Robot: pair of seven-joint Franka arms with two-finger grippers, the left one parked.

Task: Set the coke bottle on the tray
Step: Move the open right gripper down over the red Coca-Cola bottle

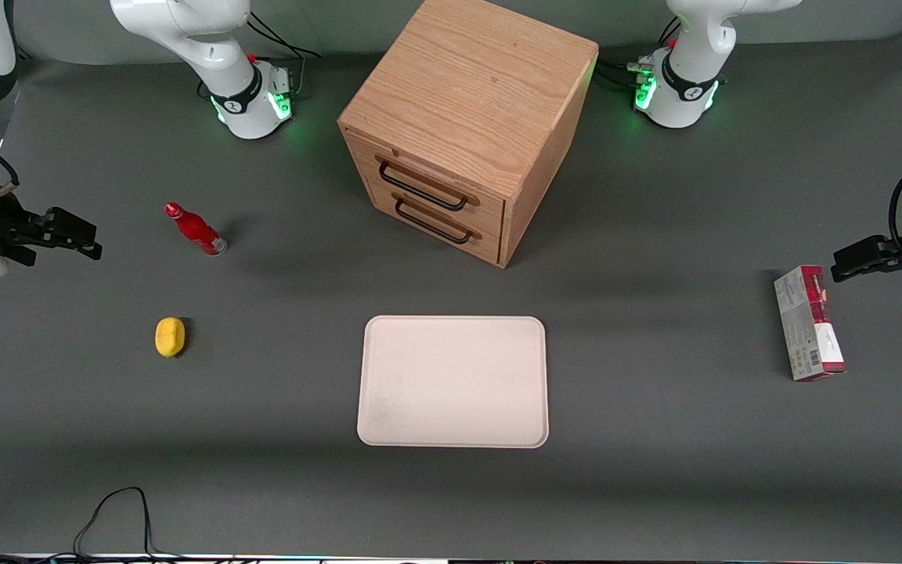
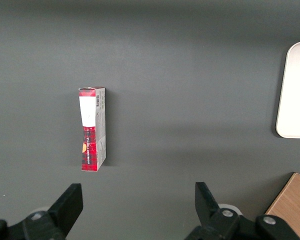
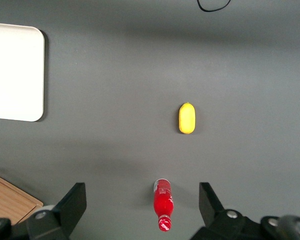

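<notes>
Your gripper hovers at worktop edge, jaws wide, empty; coke bottle on its side nearby, tray at bottle's four o'clock, well apart.

A robotics lab: two white arm bases with green lights are bolted to a bench covered in plain grey matting, cables trail at its edges, and unrelated props lie scattered near the open end effector at the working arm's end.
</notes>
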